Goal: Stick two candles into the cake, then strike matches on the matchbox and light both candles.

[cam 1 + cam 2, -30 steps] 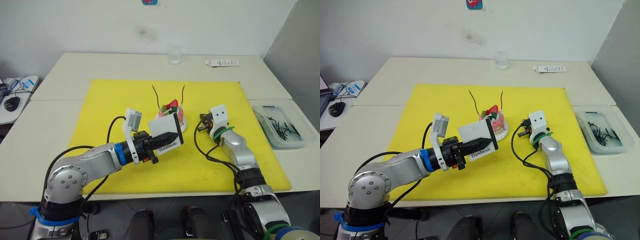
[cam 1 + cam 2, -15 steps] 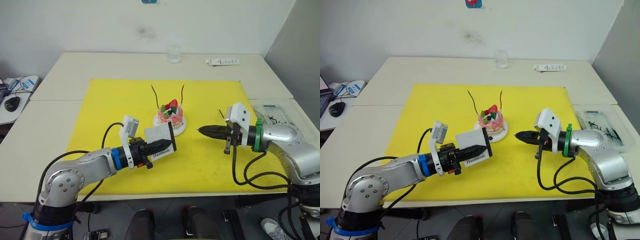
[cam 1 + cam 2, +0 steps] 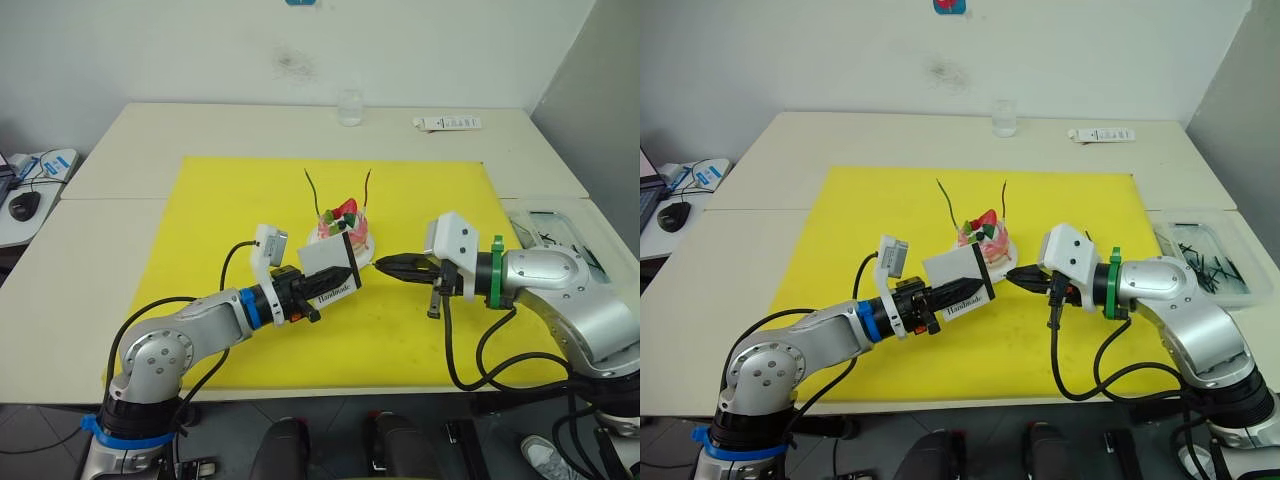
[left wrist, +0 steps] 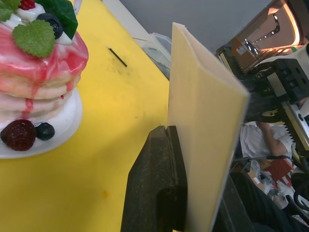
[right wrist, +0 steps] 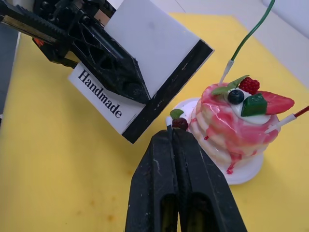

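The pink-and-white cake (image 3: pixel 345 226) stands on its small white plate (image 5: pixel 241 173) in the middle of the yellow mat. A green candle (image 3: pixel 312 189) and a dark red candle (image 3: pixel 366 187) rise from it, both unlit. My left gripper (image 3: pixel 338 274) is shut on the white "Handmade" matchbox (image 3: pixel 322 258), held up on edge just in front of the cake. My right gripper (image 5: pixel 175 133) is shut on a thin match (image 5: pixel 169 123). The match's tip sits right at the black striking strip (image 5: pixel 169 87) of the matchbox; I cannot tell whether it touches.
A clear tray (image 3: pixel 1205 255) holding several matches sits off the mat to the right. A glass (image 3: pixel 348 108) and a white tube (image 3: pixel 445 124) stand at the table's far edge. One loose match (image 4: pixel 117 57) lies on the yellow mat (image 3: pixel 230 200).
My right gripper has moved left with the match up to the matchbox's strip. My left arm has lowered the matchbox a little, closer to the cake.
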`<action>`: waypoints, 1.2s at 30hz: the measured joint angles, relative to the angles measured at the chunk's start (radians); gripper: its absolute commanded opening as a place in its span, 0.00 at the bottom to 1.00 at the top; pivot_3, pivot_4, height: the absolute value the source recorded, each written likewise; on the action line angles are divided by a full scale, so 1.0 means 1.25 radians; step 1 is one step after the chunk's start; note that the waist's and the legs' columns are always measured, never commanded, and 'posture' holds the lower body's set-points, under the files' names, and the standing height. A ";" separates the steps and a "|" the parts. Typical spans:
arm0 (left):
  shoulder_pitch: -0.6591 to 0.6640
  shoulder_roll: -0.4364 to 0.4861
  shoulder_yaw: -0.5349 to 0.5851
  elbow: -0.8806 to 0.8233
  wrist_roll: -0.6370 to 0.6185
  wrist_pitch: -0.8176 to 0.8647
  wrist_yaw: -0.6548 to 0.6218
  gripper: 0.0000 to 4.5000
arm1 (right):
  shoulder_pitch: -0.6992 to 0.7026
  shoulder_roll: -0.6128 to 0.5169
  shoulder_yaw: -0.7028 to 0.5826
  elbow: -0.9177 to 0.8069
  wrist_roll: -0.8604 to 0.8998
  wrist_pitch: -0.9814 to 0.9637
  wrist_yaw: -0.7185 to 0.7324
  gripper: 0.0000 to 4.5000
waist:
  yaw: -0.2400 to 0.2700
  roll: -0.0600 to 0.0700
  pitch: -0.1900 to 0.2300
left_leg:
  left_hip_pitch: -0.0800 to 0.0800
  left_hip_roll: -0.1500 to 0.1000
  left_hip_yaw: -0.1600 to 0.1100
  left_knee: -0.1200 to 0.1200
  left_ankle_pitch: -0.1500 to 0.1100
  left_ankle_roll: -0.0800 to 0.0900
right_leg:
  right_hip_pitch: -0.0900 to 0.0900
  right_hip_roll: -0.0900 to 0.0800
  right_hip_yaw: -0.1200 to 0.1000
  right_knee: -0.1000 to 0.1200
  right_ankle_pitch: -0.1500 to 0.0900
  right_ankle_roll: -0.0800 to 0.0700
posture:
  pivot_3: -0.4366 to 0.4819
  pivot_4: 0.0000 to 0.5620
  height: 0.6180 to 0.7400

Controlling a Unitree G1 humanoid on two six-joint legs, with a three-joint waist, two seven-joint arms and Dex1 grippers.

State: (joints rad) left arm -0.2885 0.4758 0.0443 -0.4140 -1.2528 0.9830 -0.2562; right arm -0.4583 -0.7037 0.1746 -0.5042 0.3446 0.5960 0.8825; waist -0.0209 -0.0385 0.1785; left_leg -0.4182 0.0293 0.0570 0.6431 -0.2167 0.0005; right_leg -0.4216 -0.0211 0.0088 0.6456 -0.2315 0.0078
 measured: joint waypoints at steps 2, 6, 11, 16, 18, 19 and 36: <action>-0.001 0.000 0.000 0.000 0.000 0.008 -0.001 0.00 | -0.001 0.009 0.008 0.000 -0.010 -0.008 -0.008 0.00 | 0.000 0.000 0.000 | 0.000 0.000 0.000 0.000 0.000 0.000 | 0.000 0.000 0.000 0.000 0.000 0.000 | 0.48 0.27 1.00; -0.005 0.000 0.000 0.000 -0.001 0.013 -0.003 0.00 | -0.025 0.027 0.012 0.000 -0.012 -0.012 -0.013 0.00 | 0.000 0.000 0.000 | 0.000 0.000 0.000 0.000 0.000 0.000 | 0.000 0.000 0.000 0.000 0.002 0.003 | 0.48 0.27 1.00; -0.006 0.000 0.000 0.000 -0.001 0.016 -0.009 0.00 | -0.036 0.031 0.022 0.000 -0.021 -0.014 -0.013 0.00 | 0.000 0.000 0.000 | 0.000 0.000 0.000 0.000 0.000 0.000 | 0.000 0.000 0.000 0.000 0.002 0.003 | 0.48 0.27 1.00; -0.009 0.000 0.000 0.000 -0.001 0.018 -0.010 0.00 | -0.038 0.031 0.037 0.000 -0.038 -0.017 -0.012 0.00 | 0.001 0.000 0.000 | 0.000 0.000 0.000 0.000 0.000 0.000 | 0.000 0.000 0.000 0.000 0.002 0.003 | 0.48 0.27 1.00; -0.009 0.000 0.001 0.000 -0.001 0.019 -0.010 0.00 | -0.041 0.031 0.041 0.001 -0.042 -0.018 -0.012 0.00 | 0.001 0.000 0.000 | 0.000 0.000 0.000 0.000 0.000 0.000 | 0.000 0.000 0.000 0.000 0.002 0.003 | 0.48 0.27 1.00; -0.010 0.000 0.002 0.001 -0.001 0.020 -0.010 0.00 | -0.044 0.031 0.044 0.002 -0.046 -0.018 -0.011 0.00 | 0.001 0.000 0.000 | 0.000 0.000 0.000 0.000 0.000 0.000 | 0.000 0.000 0.000 0.000 0.002 0.003 | 0.48 0.27 1.00; -0.017 -0.001 0.007 0.020 -0.014 0.040 -0.010 0.00 | -0.045 -0.067 0.119 -0.038 -0.115 -0.016 0.036 0.00 | 0.002 0.000 0.000 | 0.000 -0.001 0.000 0.001 0.000 0.000 | 0.000 0.000 0.000 0.000 0.002 0.003 | 0.48 0.27 1.00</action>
State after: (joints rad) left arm -0.3102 0.4749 0.0530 -0.3893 -1.2700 1.0334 -0.2690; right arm -0.5143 -0.7878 0.3230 -0.5520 0.2014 0.5763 0.9281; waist -0.0185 -0.0384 0.1785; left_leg -0.4183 0.0287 0.0575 0.6441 -0.2167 0.0005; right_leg -0.4213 -0.0215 0.0089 0.6456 -0.2295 0.0111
